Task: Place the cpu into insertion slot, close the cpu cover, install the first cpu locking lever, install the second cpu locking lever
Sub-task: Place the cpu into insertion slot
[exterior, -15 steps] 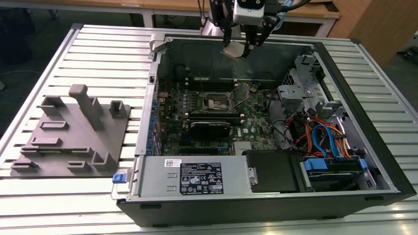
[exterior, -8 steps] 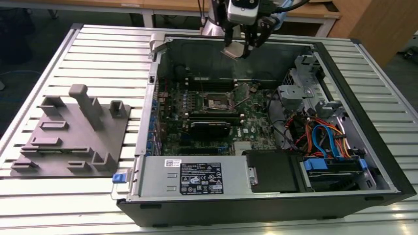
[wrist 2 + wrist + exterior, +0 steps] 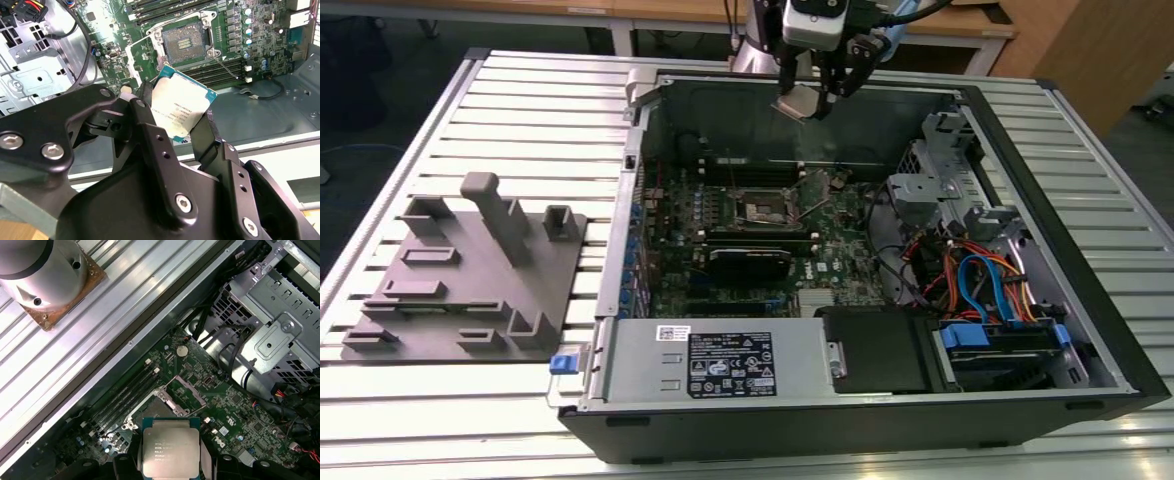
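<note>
Holding the cpu (image 3: 798, 105) by two of its sides, the gripper (image 3: 817, 95) hangs high over the open computer case (image 3: 1067, 200). Its black fingers (image 3: 150, 130) are shut tight on the little silver chip, one on each side. In both wrist views the cpu (image 3: 185, 100) (image 3: 171, 450) sits flat between them, with its shiny top showing.

Far below the gripper lies the green motherboard (image 3: 834, 262). The insertion slot (image 3: 765, 208) (image 3: 186, 42) is down there, under the gripper and well apart from the cpu. It is bare, with nothing in it. The cpu cover (image 3: 135, 57) is flipped up just beside the slot.

The case rests on a grey bench (image 3: 520, 100). A grey block (image 3: 467, 270) lies on the bench too, far off to one side of the gripper.
</note>
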### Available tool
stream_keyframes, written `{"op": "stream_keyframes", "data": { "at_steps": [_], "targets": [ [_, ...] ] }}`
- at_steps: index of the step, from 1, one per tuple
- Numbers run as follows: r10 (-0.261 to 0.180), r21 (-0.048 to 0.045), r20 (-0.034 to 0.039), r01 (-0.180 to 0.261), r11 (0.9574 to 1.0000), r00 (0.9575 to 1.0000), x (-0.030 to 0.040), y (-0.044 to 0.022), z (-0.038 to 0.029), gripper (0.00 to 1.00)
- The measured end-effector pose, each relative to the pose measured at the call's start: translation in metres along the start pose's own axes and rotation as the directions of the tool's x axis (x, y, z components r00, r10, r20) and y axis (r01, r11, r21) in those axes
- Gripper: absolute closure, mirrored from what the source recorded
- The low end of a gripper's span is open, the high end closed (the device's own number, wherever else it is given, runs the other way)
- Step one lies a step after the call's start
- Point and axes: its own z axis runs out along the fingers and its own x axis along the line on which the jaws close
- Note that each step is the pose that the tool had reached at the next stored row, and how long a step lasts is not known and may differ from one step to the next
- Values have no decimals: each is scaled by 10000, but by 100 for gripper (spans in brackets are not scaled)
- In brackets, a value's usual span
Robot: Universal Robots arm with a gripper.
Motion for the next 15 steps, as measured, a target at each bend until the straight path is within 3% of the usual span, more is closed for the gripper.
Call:
{"op": "stream_keyframes", "data": {
  "at_steps": [9,12,15],
  "targets": [
    [50,-2,5,-50,10000,10000,0,0,0,46],
    [499,-11,43,-499,9988,9987,0,0,2,46],
    [1033,-25,90,-1033,9946,9946,0,-1,7,46]
  ]
}}
